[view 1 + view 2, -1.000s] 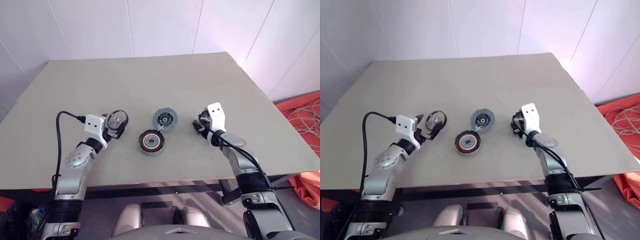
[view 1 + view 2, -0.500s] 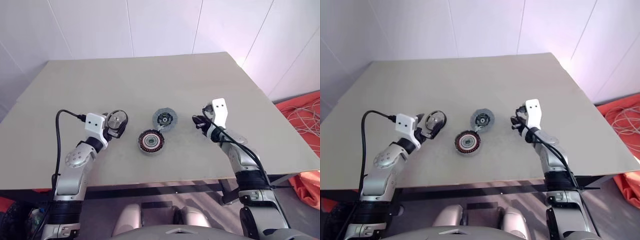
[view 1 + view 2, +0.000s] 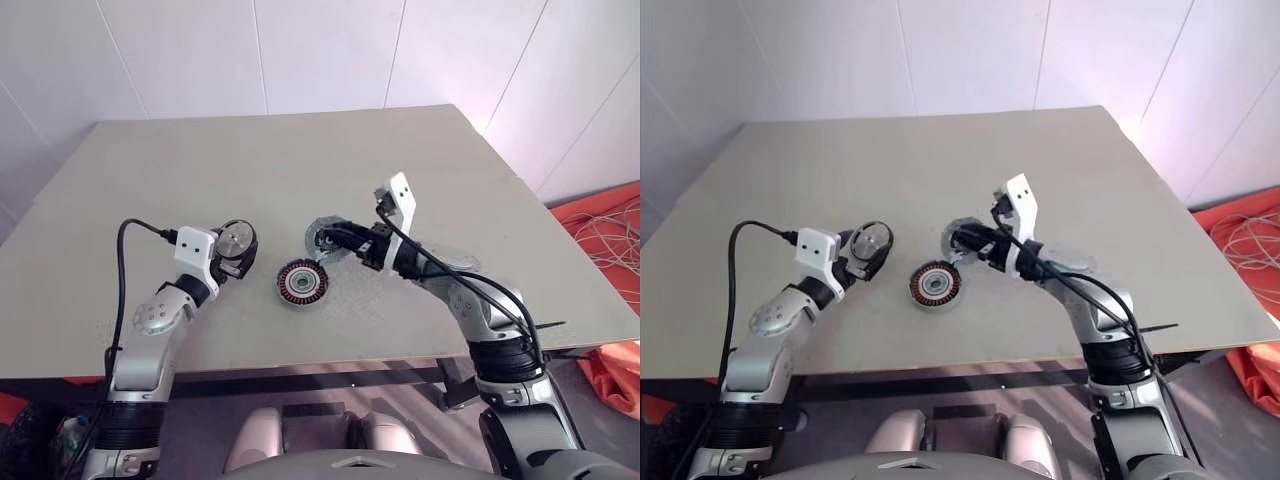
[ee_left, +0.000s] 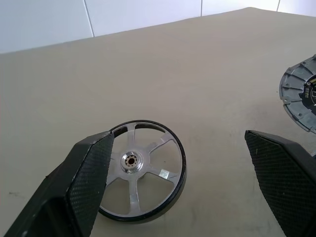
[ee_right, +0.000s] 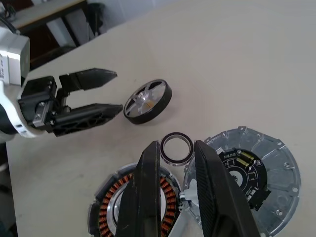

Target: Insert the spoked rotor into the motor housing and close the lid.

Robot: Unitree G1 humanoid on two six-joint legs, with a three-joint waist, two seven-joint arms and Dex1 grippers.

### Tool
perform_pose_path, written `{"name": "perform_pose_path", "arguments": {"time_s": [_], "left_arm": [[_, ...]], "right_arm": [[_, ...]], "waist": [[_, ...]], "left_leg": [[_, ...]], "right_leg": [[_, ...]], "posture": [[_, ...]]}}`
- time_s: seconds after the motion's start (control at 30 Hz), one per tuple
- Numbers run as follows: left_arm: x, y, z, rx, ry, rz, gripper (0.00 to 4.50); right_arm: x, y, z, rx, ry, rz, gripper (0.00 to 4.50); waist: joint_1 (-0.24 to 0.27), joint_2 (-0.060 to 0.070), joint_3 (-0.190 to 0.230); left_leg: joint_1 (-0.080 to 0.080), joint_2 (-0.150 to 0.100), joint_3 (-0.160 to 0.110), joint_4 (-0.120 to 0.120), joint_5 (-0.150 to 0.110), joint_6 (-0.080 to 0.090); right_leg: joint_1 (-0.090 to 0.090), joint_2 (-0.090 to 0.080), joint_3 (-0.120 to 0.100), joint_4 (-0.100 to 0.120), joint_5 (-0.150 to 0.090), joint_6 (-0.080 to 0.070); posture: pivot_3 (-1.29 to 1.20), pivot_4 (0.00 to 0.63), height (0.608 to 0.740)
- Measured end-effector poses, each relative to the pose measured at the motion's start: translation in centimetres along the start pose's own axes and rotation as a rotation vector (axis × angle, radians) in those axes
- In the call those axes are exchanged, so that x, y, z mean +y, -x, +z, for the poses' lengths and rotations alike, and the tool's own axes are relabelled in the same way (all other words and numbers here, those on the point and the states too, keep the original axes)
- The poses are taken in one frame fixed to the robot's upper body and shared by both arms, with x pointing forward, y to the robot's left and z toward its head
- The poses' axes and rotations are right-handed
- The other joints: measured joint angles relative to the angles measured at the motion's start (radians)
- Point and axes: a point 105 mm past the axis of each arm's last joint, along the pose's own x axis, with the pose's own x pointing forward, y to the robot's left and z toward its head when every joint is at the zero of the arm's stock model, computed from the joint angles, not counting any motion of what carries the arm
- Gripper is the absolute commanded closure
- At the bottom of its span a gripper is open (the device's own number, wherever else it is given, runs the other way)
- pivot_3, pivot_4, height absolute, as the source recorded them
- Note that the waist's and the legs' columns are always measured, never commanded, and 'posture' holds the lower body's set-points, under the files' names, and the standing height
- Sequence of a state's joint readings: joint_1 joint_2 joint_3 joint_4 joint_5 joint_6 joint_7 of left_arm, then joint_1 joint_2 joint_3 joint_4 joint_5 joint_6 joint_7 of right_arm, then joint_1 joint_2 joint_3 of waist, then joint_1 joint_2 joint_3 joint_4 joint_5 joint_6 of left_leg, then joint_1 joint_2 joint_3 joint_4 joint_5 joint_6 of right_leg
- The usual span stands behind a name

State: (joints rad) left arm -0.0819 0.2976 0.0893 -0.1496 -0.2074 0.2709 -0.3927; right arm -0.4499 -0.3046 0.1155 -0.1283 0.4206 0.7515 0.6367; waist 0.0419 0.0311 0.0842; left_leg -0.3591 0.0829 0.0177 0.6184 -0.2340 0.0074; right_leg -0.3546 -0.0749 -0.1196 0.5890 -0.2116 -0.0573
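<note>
Right gripper [image 5: 177, 148] swings over lid [image 5: 256, 173], pinching small ring [image 5: 177, 147] | left gripper [image 4: 180, 163] spread beside spoked rotor [image 4: 142, 177] | rotor not yet in motor housing [image 3: 301, 283]

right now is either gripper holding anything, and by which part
The right gripper pinches a small black ring by its rim; left gripper is open, spoked rotor unheld.

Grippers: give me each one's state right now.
Left gripper: open, beside the spoked rotor, holding nothing.
Right gripper: shut on a small black ring.
</note>
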Motion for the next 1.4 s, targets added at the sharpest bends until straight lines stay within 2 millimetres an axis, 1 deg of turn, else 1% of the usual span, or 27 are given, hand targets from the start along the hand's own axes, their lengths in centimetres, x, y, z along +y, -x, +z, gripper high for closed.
{"name": "perform_pose_path", "arguments": {"time_s": [0.07, 0.1, 0.17, 0.23, 0.33, 0.4, 0.43, 0.57, 0.83, 1.4], "left_arm": [[0.0, 0.0, 0.3, -0.003, -0.003, -0.003, 0.0], [0.2, 0.1, 0.4, -0.002, -0.008, -0.002, 0.0], [0.4, 0.2, 0.4, -0.002, -0.011, 0.004, 0.0], [0.3, 0.3, 0.5, -0.005, -0.012, 0.005, 0.0], [0.2, 0.7, 0.3, 0.001, -0.012, 0.009, 0.0], [0.2, 0.9, 0.1, 0.006, -0.011, 0.011, 0.0], [0.2, 1.0, 0.0, 0.01, -0.01, 0.012, 0.0], [0.2, 1.2, -0.3, 0.018, -0.007, 0.016, 0.0], [0.4, 1.4, -0.5, 0.025, -0.008, 0.021, 0.0], [1.0, 1.6, -0.2, 0.014, -0.016, 0.036, 0.0]], "right_arm": [[-0.3, -0.6, -1.3, 0.06, -0.004, -0.013, 3.82], [-0.1, -0.9, -2.0, 0.086, -0.011, -0.005, 3.82], [0.8, -1.6, -2.6, 0.112, -0.024, 0.025, 3.82], [1.7, -2.1, -3.0, 0.126, -0.038, 0.053, 3.82], [2.3, -2.4, -3.6, 0.151, -0.056, 0.068, 3.82], [2.3, -2.3, -3.7, 0.156, -0.057, 0.066, 3.82], [2.4, -2.2, -3.7, 0.155, -0.054, 0.066, 3.82], [2.8, -1.9, -3.9, 0.167, -0.055, 0.067, 3.82], [3.1, -1.6, -5.6, 0.213, -0.122, 0.045, 3.82], [3.2, -1.8, -5.6, 0.213, -0.121, 0.044, 3.82]], "waist": [[0.0, 0.0, 0.0], [0.001, 0.0, 0.0], [0.0, 0.0, 0.0], [0.0, 0.0, 0.0], [0.001, 0.0, 0.0], [0.002, 0.0, 0.0], [0.001, 0.0, 0.0], [0.001, 0.0, 0.0], [0.0, 0.0, 0.0], [0.0, 0.0, 0.0]], "left_leg": [[0.0, 0.0, 0.0, 0.0, 0.0, 0.0], [-0.001, 0.0, 0.0, -0.001, 0.0, 0.0], [-0.001, 0.0, 0.0, -0.002, 0.0, 0.0], [-0.001, 0.0, 0.0, -0.002, 0.0, 0.0], [-0.001, 0.0, 0.0, -0.002, 0.0, 0.0], [-0.001, 0.0, 0.0, -0.002, 0.0, 0.0], [-0.001, 0.0, 0.0, -0.002, 0.0, -0.001], [0.0, 0.0, 0.0, -0.002, 0.001, -0.002], [0.0, 0.0, 0.0, -0.002, 0.001, -0.002], [0.0, 0.0, 0.0, -0.002, 0.001, -0.002]], "right_leg": [[0.0, 0.0, 0.0, 0.0, 0.0, 0.0], [-0.001, 0.0, 0.0, 0.0, 0.0, 0.0], [-0.001, 0.0, 0.0, 0.0, 0.003, -0.006], [-0.001, 0.0, 0.0, 0.0, 0.003, -0.006], [-0.001, 0.0, 0.0, -0.001, 0.003, -0.006], [-0.001, 0.0, 0.0, -0.001, 0.003, -0.006], [-0.001, 0.0, 0.0, -0.001, 0.0, -0.001], [0.0, 0.0, 0.0, 0.0, 0.0, 0.0], [0.0, 0.0, 0.0, 0.0, 0.0, 0.0], [0.0, 0.0, 0.0, 0.0, 0.0, 0.0]], "posture": [[0.0, 0.0, 0.74], [0.0, 0.0, 0.74], [0.0, 0.0, 0.74], [0.0, 0.0, 0.74], [0.0, 0.0, 0.74], [0.0, 0.0, 0.74], [0.0, 0.0, 0.74], [0.0, 0.0, 0.74], [0.0, 0.0, 0.74], [0.0, 0.0, 0.74]]}}
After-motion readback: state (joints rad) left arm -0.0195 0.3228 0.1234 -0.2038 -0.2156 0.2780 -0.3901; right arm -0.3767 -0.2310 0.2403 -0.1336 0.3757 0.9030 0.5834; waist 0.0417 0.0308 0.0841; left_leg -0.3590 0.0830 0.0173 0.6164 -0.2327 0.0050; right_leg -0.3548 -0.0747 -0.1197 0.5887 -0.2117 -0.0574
